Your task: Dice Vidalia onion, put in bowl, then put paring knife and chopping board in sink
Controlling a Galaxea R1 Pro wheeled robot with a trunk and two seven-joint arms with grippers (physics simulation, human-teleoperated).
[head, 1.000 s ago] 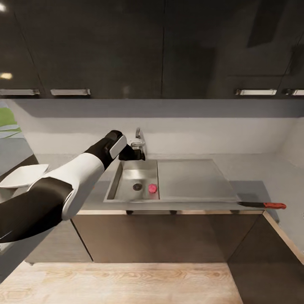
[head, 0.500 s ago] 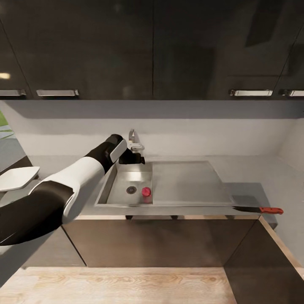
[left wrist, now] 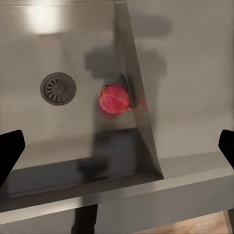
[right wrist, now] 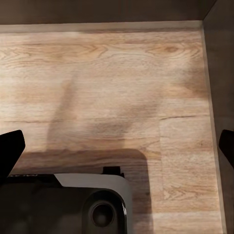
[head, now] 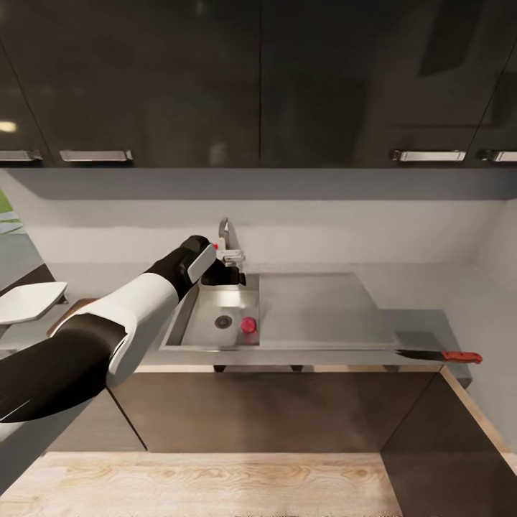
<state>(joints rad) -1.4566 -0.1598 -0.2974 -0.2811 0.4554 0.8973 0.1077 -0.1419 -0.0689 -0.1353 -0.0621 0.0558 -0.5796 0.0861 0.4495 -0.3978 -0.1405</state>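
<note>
Dark, glossy wall cabinets [head: 215, 79] run across the top of the head view, with pale bar handles [head: 95, 155] along their lower edge and a small bright light reflection at the far left. Below them is a plain light grey wall [head: 345, 230], shadowed just under the cabinets. The grey worktop [head: 431, 294] turns a corner at the right. Dark base cabinets [head: 273, 409] stand beneath it, and the floor [head: 215, 485] is light wood with visible grain.
</note>
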